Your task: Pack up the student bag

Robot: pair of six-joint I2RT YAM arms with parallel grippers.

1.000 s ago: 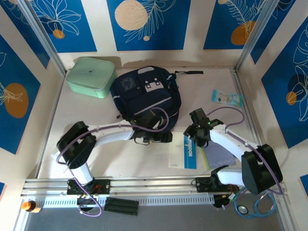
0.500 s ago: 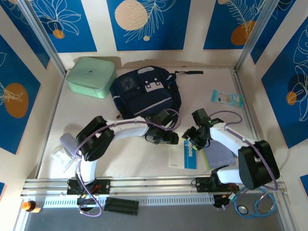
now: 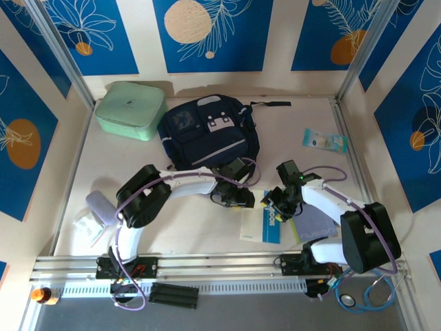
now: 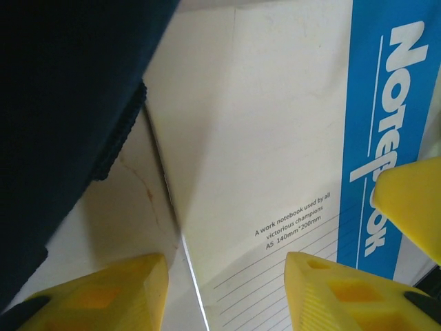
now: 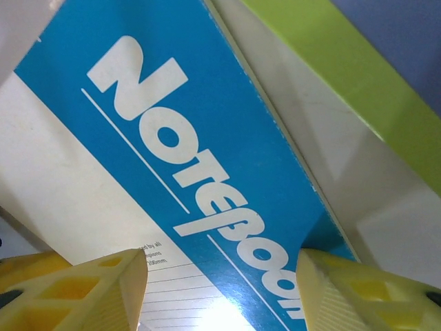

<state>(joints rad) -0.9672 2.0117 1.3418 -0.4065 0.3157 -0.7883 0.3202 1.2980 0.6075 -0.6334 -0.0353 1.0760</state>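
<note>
The student bag [image 3: 207, 131], navy blue with white patches, lies flat at the back middle of the table; its dark fabric fills the left of the left wrist view [image 4: 62, 103]. A white and blue notebook [image 3: 264, 221] lies in front of it. My left gripper [image 3: 238, 196] is low over the notebook's left edge [image 4: 262, 138]. It is open [image 4: 224, 296], one finger over the table and one over the cover. My right gripper [image 3: 275, 203] is open [image 5: 220, 289] above the blue band of the notebook [image 5: 172, 138], holding nothing.
A mint-green case [image 3: 131, 109] stands at the back left. A tissue packet [image 3: 324, 141] lies at the right. A purple book with a green edge [image 3: 313, 224] lies under the right arm. A lavender object [image 3: 100, 207] and a clear packet [image 3: 86, 224] lie front left.
My left arm has swung right, from the bag's front edge to the notebook's left edge, and its jaws have narrowed. My right gripper has dropped slightly onto the notebook.
</note>
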